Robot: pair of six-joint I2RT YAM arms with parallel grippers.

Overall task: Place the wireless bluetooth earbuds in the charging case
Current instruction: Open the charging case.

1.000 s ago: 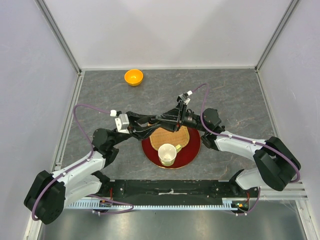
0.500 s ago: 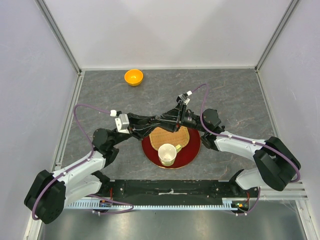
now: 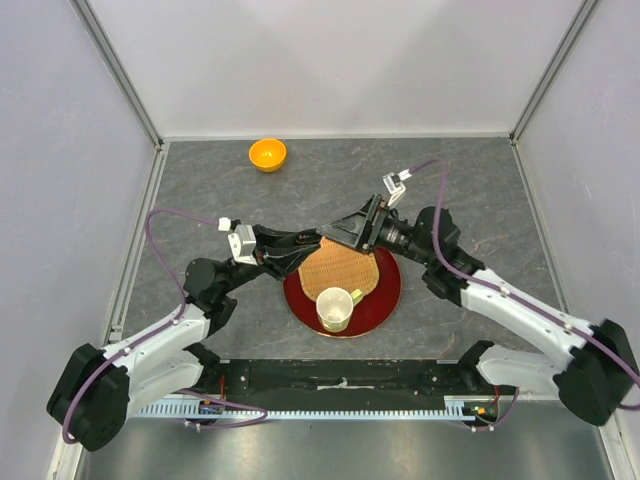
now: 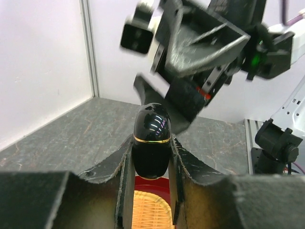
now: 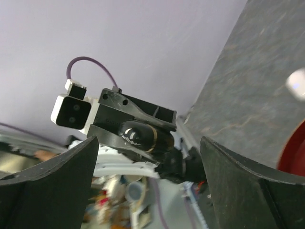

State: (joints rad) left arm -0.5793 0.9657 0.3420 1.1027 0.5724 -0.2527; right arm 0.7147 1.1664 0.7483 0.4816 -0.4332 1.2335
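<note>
The grey marbled table [image 3: 470,190] is walled on three sides. A red plate [image 3: 385,300] is set near the middle of the near edge. On it a woven mat [image 3: 340,268] and a cream cup [image 3: 334,308] are seen, the cup toward the plate's near rim. A small orange bowl [image 3: 267,154] is placed close to the far edge, left of the middle.

Above the far side of the plate the two arms are brought tip to tip. The charging case [image 4: 151,125], a glossy black egg shape with a thin gold seam, is clamped upright between the fingers of the left gripper [image 4: 151,143]. It is held clear of the table, and its lid appears shut. The right gripper [image 5: 147,148] is spread wide just in front of it, with nothing between its fingers.

The wireless bluetooth earbuds cannot be made out in any view, and whether they lie in the cup cannot be told.

The case is judged light, rigid and slippery. It is best gripped across its lower half, below the seam, so that the lid is left free. The buds are expected to be tiny, smooth and easily flicked away, so a gentle pinch across the body is called for.
</note>
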